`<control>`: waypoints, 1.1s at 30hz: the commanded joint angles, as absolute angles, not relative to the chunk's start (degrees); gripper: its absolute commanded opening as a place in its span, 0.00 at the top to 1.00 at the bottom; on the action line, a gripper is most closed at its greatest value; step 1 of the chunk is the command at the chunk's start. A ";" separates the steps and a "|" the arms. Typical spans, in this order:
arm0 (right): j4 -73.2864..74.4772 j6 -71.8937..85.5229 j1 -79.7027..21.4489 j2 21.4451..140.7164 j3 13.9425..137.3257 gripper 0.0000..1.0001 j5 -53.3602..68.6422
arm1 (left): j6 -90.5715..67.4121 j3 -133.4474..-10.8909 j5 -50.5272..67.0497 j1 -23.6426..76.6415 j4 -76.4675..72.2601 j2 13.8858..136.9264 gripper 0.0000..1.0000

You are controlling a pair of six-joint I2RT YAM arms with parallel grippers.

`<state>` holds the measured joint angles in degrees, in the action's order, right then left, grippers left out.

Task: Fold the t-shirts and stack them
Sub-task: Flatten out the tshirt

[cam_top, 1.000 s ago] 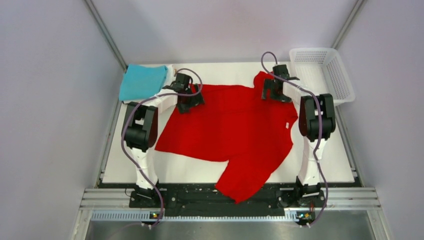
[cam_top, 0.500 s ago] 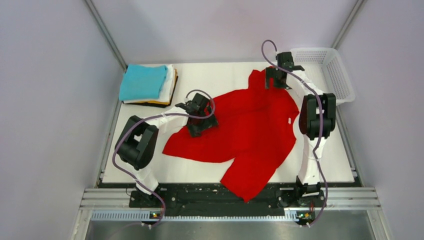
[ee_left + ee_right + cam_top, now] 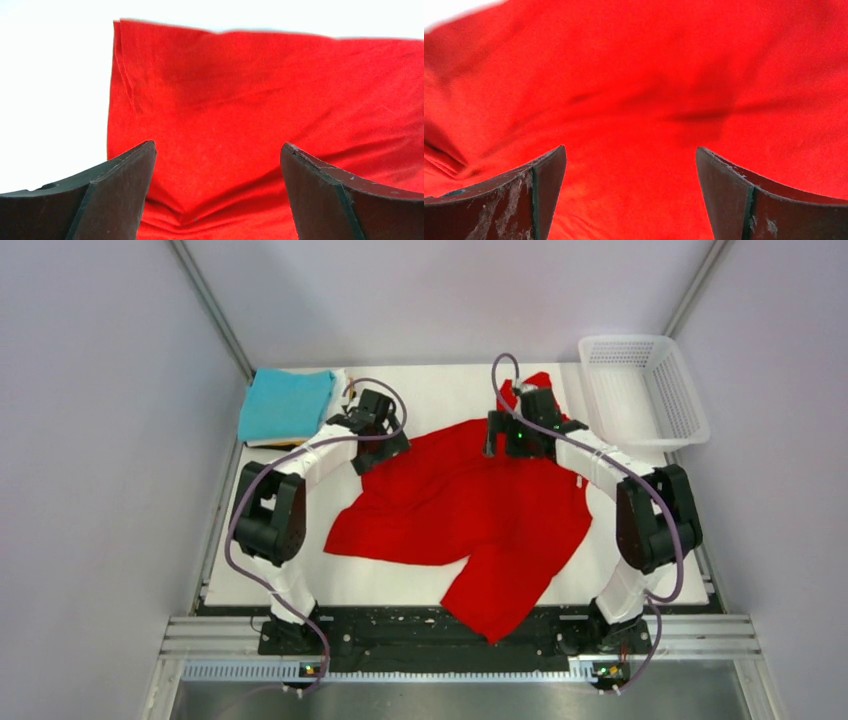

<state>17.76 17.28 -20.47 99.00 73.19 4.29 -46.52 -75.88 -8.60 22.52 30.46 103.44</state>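
Observation:
The red t-shirt [image 3: 480, 515] lies rumpled on the white table, one part hanging over the near edge. It fills most of the left wrist view [image 3: 260, 100] and the right wrist view [image 3: 639, 90]. My left gripper [image 3: 378, 447] is open over the shirt's far left edge, holding nothing [image 3: 217, 155]. My right gripper [image 3: 520, 440] is open over the shirt's far edge, holding nothing [image 3: 631, 160]. A bit of red cloth [image 3: 520, 390] sticks out behind the right gripper. A stack of folded shirts with a teal one on top [image 3: 285, 405] sits at the far left corner.
A white mesh basket [image 3: 642, 390] stands at the far right corner. Bare table [image 3: 440, 390] shows between the stack and the basket. Grey walls close in on both sides.
My left gripper rose a little over the shirt's far left edge. My right gripper swung left and nearer, away from the basket. The shirt's far part is more bunched.

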 commanded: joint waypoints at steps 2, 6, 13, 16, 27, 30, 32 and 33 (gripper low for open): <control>11.64 24.25 -22.67 94.38 60.90 0.02 7.54 | -42.87 -77.33 -7.12 21.49 29.88 105.89 0.01; 8.28 26.10 -23.61 94.32 55.36 0.02 8.09 | -43.15 -75.59 -7.36 21.46 28.95 106.93 0.02; 10.92 24.08 -23.63 96.06 53.54 0.02 5.30 | -43.54 -76.78 -15.32 21.26 28.05 110.55 0.12; 11.53 23.74 -23.58 96.30 53.45 0.02 4.90 | -43.79 -77.16 -15.85 20.45 28.09 111.74 0.14; 14.24 21.65 -23.56 96.82 53.05 0.02 4.32 | -43.86 -77.36 -11.91 18.37 23.74 111.57 0.28; 14.42 21.55 -23.63 96.77 52.86 0.02 4.22 | -43.33 -78.37 -13.27 17.84 24.14 111.93 0.30; 14.71 21.50 -23.60 96.76 52.75 0.02 4.26 | -42.97 -79.17 -13.35 17.29 23.92 112.55 0.30; 14.82 21.53 -23.60 96.74 52.66 0.02 4.30 | -42.87 -79.54 -13.40 16.97 23.67 112.96 0.31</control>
